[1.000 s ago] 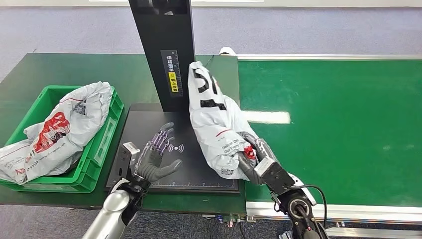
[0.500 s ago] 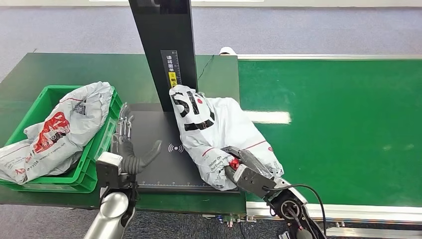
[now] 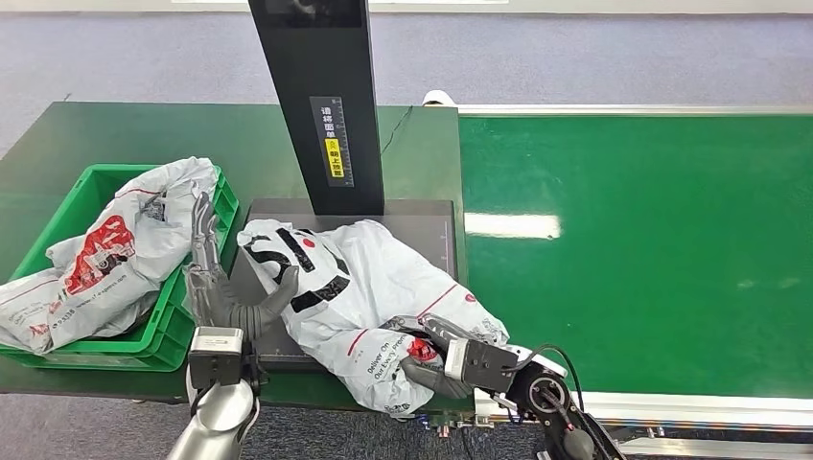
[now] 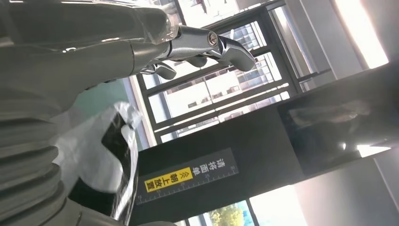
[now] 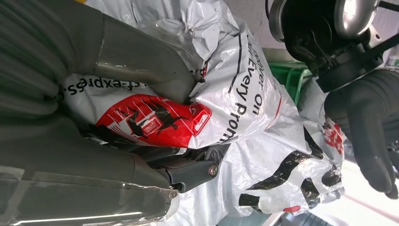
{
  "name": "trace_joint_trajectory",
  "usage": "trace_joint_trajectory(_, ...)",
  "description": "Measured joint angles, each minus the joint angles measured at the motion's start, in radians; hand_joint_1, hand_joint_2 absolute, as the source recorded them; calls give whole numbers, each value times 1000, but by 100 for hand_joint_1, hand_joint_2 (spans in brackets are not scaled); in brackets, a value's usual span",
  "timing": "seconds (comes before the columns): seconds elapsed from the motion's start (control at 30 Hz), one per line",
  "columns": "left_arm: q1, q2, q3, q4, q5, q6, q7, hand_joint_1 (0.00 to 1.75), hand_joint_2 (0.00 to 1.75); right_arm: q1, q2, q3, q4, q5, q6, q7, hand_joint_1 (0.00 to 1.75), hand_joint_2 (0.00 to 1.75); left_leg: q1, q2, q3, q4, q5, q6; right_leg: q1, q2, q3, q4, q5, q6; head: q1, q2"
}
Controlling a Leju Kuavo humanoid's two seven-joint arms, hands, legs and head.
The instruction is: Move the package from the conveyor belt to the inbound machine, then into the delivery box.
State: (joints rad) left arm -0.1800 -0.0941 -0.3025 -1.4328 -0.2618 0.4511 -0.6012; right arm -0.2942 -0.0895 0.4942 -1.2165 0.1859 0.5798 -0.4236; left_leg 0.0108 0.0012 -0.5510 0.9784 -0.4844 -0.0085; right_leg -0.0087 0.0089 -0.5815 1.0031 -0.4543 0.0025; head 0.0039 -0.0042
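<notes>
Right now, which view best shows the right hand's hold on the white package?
The right wrist view: the right hand clamps the white package at its red logo. The head view shows that grip smaller; the left wrist view catches a corner of the package.

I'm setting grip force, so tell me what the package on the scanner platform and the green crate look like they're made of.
Package: thin glossy plastic film, likely a poly mailer; it crumples and creases where the right hand grips it. Crate: rigid moulded plastic, going by its slotted walls.

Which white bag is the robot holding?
The white bag with big black letters, lying on the black scanner plate. The right robot hand grips it; the other bag sits in the green crate.
</notes>
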Motion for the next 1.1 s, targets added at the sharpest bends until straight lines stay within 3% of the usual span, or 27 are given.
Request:
trace_joint_trajectory(0.37, 2, 3, -14, -7, 1, 0, 6, 0, 175, -31, -17, 46, 22, -1, -10, 3, 170, 175, 0, 0, 0, 0, 0, 0, 0, 0, 0, 0, 0, 0, 0, 0)
trace_joint_trajectory(0.5, 7, 7, -18, -27, 11, -35, 20, 0, 175, -60, -23, 69, 50, 4, -55, 28, 1, 175, 0, 0, 0, 0, 0, 0, 0, 0, 0, 0, 0, 0, 0, 0)
trace_joint_trajectory(0.67, 20, 8, -24, -44, -10, -63, 33, 0, 175, -79, -19, 79, 94, 40, -172, 71, 0, 175, 0, 0, 0, 0, 0, 0, 0, 0, 0, 0, 0, 0, 0, 0)
trace_joint_trajectory(1.03, 29, 11, -32, -49, -22, -72, 40, 0, 175, -89, -10, 89, 138, 48, -198, 80, 0, 175, 0, 0, 0, 0, 0, 0, 0, 0, 0, 0, 0, 0, 0, 0)
trace_joint_trajectory(1.1, 30, 12, -32, -49, -36, -80, 49, 0, 175, -90, -9, 90, 141, 49, -209, 80, 0, 87, 0, 0, 0, 0, 0, 0, 0, 0, 0, 0, 0, 0, 0, 0)
